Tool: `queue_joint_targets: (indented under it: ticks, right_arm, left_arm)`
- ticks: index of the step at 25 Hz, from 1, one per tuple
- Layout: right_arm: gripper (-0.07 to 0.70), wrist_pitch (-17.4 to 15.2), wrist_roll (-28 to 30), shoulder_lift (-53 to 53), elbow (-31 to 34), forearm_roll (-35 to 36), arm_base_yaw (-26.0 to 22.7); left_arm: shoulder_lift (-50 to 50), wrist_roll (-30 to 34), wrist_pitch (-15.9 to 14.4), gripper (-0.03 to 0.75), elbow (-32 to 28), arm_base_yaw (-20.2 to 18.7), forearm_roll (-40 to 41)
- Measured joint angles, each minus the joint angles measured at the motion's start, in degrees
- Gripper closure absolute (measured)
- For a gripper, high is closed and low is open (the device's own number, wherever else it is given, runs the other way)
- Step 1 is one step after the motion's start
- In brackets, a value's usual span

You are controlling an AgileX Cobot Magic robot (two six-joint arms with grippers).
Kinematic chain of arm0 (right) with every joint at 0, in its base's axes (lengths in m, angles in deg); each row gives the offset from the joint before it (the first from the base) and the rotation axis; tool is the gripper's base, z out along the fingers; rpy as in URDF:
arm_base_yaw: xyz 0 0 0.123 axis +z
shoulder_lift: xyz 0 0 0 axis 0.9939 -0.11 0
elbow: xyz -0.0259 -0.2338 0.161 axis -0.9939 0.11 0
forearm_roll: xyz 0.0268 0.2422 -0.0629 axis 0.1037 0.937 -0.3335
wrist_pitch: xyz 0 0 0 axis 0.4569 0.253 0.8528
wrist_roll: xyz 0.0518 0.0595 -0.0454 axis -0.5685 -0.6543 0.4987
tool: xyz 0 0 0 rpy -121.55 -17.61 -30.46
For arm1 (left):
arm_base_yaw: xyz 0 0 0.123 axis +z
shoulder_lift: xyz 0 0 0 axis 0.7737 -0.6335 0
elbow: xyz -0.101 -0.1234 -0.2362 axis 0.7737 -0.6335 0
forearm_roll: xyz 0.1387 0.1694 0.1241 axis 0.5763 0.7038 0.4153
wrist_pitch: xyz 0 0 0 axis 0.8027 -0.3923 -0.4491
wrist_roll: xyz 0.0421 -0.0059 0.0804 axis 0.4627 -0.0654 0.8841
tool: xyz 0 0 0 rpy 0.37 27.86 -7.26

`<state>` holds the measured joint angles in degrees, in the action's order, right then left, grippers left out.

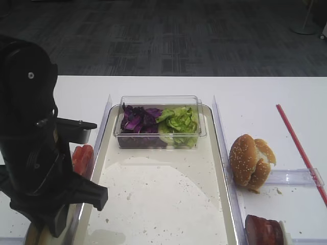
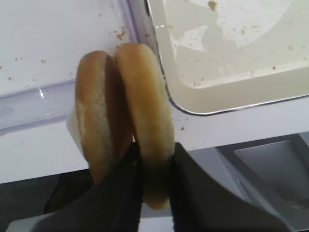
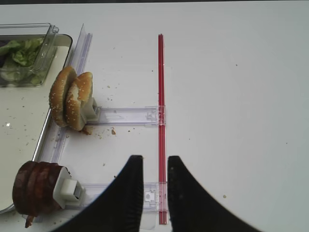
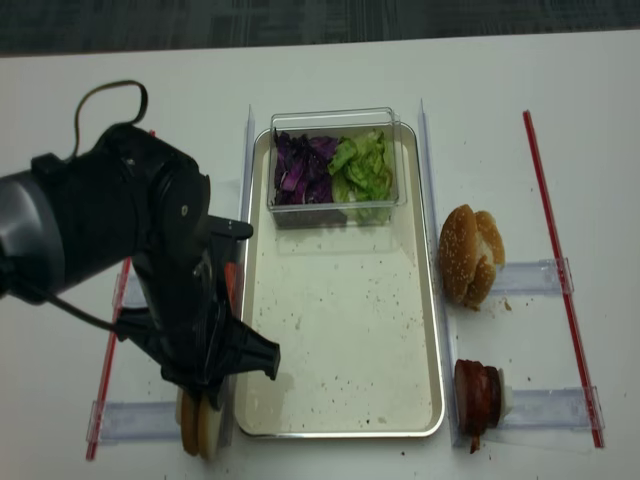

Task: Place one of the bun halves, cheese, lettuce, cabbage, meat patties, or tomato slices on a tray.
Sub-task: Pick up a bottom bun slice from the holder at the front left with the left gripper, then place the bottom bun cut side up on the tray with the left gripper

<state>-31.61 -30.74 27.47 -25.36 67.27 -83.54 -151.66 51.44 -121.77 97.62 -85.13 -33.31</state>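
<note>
The left hand point(image 2: 154, 193) is pinching one of the bun halves point(image 2: 145, 121), standing on edge beside a second half just off the tray point(image 4: 345, 330)'s near left corner, at the counter point(image 4: 200, 90)'s near left. The right hand point(image 3: 154, 193) is hanging with fingers narrowly parted over the red strip point(image 3: 161, 111), gripping nothing, near the meat patties point(image 3: 36, 188)

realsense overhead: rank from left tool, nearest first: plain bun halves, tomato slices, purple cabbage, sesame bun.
1. plain bun halves, at the left tool, off the tray's near-left corner.
2. tomato slices, just left of the tray rim.
3. purple cabbage, in the clear box, far end.
4. sesame bun, right of the tray.
</note>
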Motion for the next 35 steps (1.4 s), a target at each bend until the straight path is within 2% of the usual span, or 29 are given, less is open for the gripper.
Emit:
queue_joint_targets:
  ticks: [7, 16, 23, 35]
  right_arm:
    - [0.456, 0.0, 0.0, 0.0, 0.0, 0.0, 0.0]
    - [0.456, 0.0, 0.0, 0.0, 0.0, 0.0, 0.0]
    - [0.456, 0.0, 0.0, 0.0, 0.0, 0.0, 0.0]
    - [0.456, 0.0, 0.0, 0.0, 0.0, 0.0, 0.0]
  left_arm:
    - [0.0, 0.85, -1.43, 0.612, 4.54, 0.0, -0.21]
    - [0.0, 2.56, -1.54, 0.612, 12.06, 0.0, -0.79]
    - [0.0, 6.15, -1.75, 0.613, 14.11, 0.0, -2.48]
    - [0.0, 20.0, -1.94, 0.613, 14.11, 0.13, -9.61]
